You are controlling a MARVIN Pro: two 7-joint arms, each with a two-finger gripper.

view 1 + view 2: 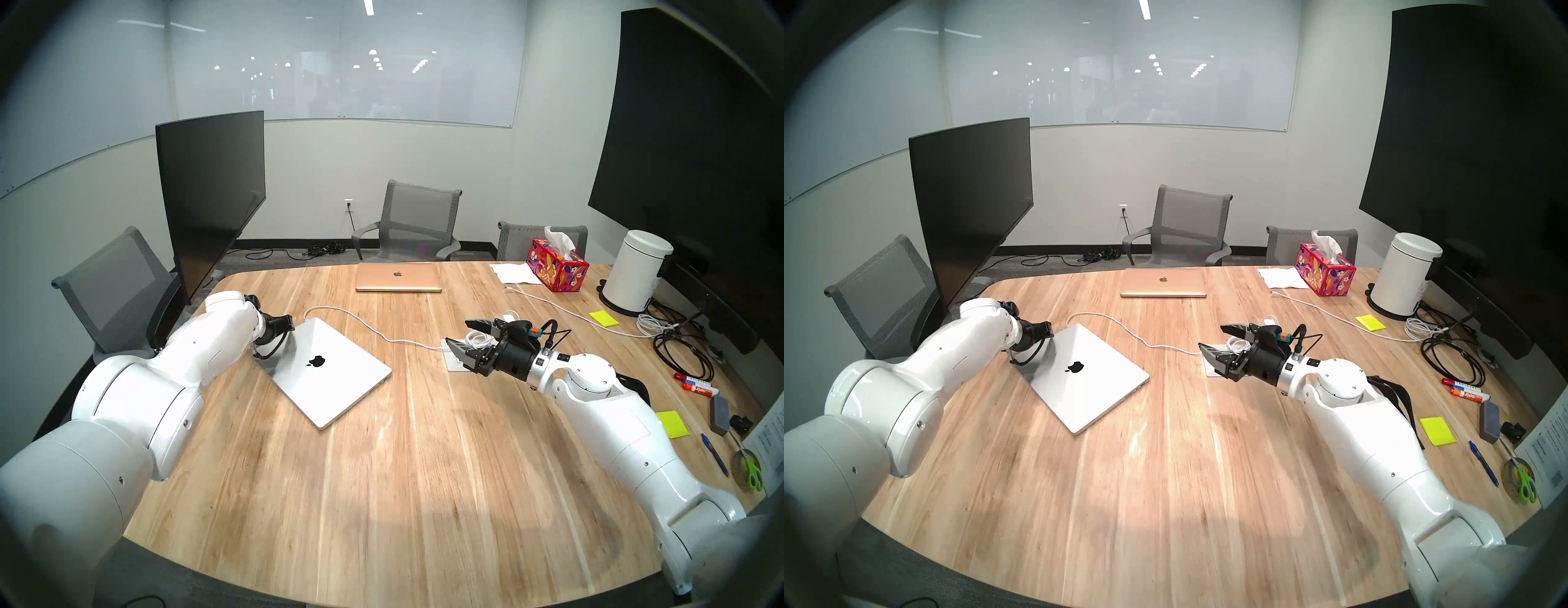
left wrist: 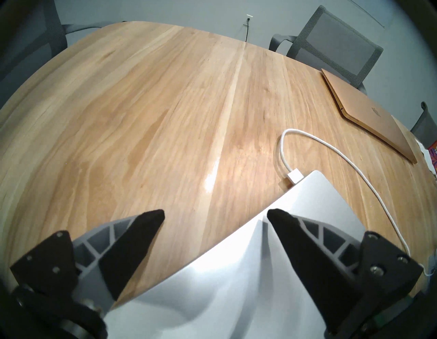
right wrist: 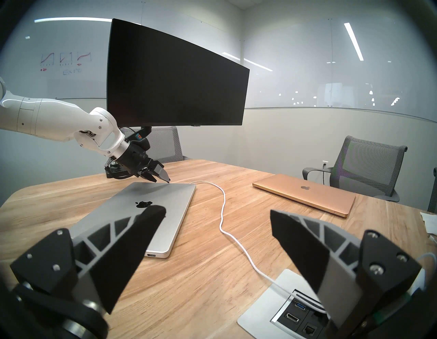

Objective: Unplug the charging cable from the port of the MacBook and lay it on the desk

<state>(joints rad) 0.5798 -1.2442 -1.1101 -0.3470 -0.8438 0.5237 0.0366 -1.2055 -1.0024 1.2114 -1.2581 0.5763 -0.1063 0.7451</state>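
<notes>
The left gripper [image 2: 215,216] hangs with its jaws spread wide and empty over the MacBook [image 1: 322,369], one finger above the lid's edge, the other above bare desk [image 1: 382,467]. The closed MacBook lies flat on the desk. The cable [image 2: 331,151] remains plugged into its far corner by a small white plug [image 2: 294,169], ahead of the fingertips and untouched. From there the cable loops and runs across the wood to a port panel [image 3: 283,305] set in the desk. The right gripper [image 1: 460,335] hovers over that panel, jaws also wide, holding nothing. A rose-gold laptop [image 1: 398,277] lies farther back, well apart. A dark monitor [image 1: 212,195] stands behind the left arm. Nothing lies between the left gripper and the plug.
</notes>
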